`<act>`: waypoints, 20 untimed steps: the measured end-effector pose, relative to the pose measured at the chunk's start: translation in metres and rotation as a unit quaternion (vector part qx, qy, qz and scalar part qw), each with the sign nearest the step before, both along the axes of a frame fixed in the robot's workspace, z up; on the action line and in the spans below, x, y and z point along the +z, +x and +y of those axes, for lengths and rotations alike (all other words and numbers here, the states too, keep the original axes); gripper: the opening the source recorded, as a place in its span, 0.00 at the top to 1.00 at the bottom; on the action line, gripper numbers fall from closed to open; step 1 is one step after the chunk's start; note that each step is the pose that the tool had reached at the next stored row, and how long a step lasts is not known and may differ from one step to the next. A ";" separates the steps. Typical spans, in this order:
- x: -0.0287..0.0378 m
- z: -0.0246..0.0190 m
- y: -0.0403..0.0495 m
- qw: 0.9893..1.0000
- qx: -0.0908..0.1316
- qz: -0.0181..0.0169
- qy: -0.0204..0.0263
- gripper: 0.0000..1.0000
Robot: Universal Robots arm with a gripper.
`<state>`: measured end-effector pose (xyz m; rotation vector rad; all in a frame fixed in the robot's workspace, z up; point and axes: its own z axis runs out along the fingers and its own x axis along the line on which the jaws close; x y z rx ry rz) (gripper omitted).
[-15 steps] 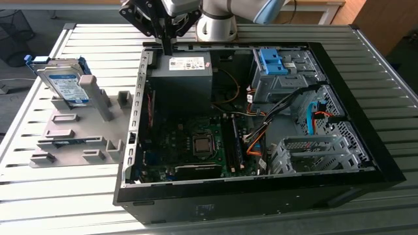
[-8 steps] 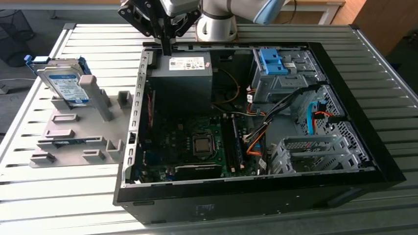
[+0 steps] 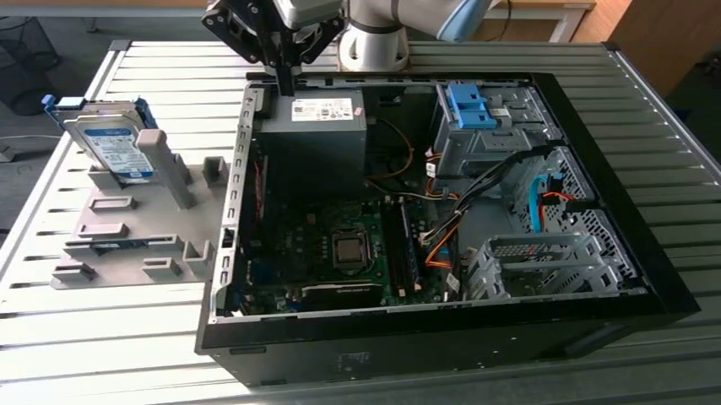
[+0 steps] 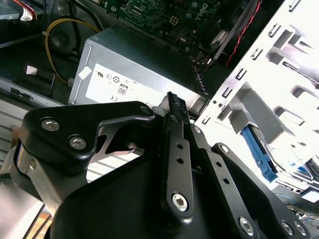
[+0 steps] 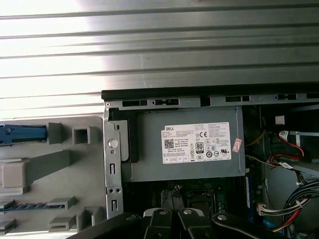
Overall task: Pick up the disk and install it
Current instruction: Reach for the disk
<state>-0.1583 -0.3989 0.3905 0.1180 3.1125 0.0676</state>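
The disk (image 3: 113, 145) is a silver-grey drive with a white-and-blue label and blue side rails. It leans upright in a grey fixture (image 3: 135, 232) at the exterior view's left, outside the computer case. My gripper (image 3: 284, 84) hangs over the case's far left corner, just above the grey power supply (image 3: 316, 126), well to the right of the disk. Its dark fingers (image 4: 174, 114) are pressed together with nothing between them. In the first wrist view the gripper (image 5: 172, 216) sits near the power supply's labelled face (image 5: 197, 143).
The open black computer case (image 3: 631, 253) lies on a slatted metal table (image 3: 101, 337). Inside are a motherboard (image 3: 338, 245), cables, a drive cage with a blue bracket (image 3: 474, 105) at the far right and grey perforated bays (image 3: 541, 261) at the near right.
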 end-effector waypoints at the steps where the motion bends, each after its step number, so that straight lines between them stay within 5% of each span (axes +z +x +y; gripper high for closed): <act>1: -0.0001 0.0000 -0.0003 1.000 0.000 0.000 0.000 0.89; 20: -0.0011 0.0000 -0.0070 1.000 0.000 0.000 0.000 0.89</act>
